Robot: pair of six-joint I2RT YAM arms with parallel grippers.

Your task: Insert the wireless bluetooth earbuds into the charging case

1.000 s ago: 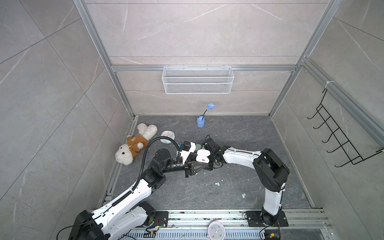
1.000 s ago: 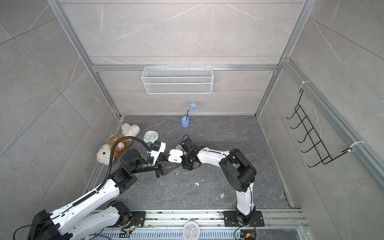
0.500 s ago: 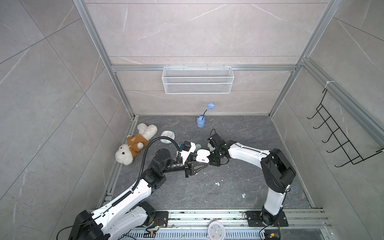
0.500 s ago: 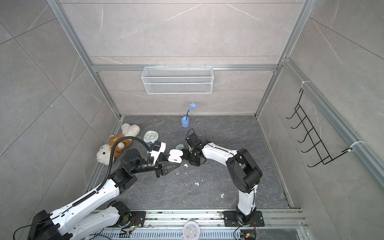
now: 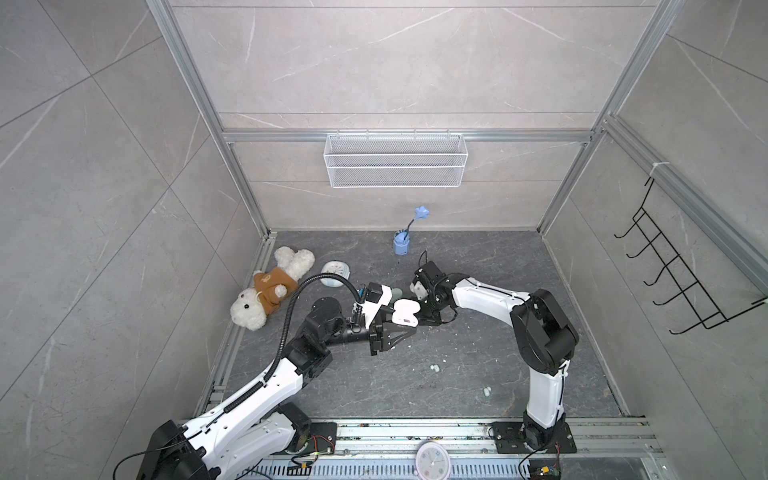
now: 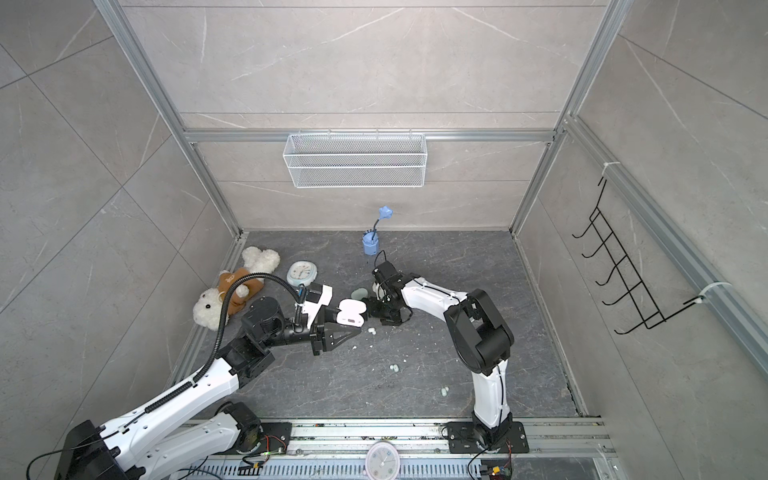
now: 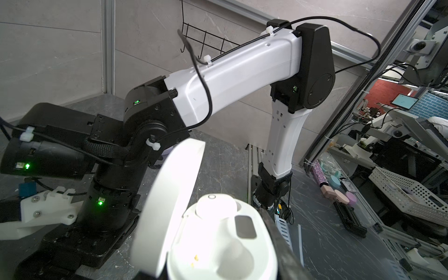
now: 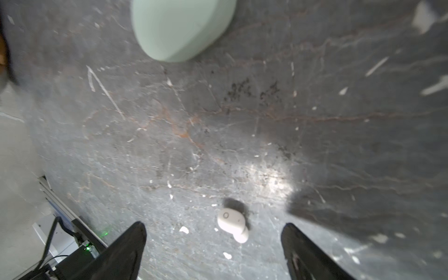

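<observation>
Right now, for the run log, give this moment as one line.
left gripper jaws shut on charging case | right gripper jaws open over white earbud

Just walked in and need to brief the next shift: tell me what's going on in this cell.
The left end effector is shut on an open white charging case, with a seated earbud in one slot and the other slot empty. The right end effector hangs open low over a loose white earbud on the table, near a mint case. Two mint earbuds lie loose nearer the arm bases.
</observation>
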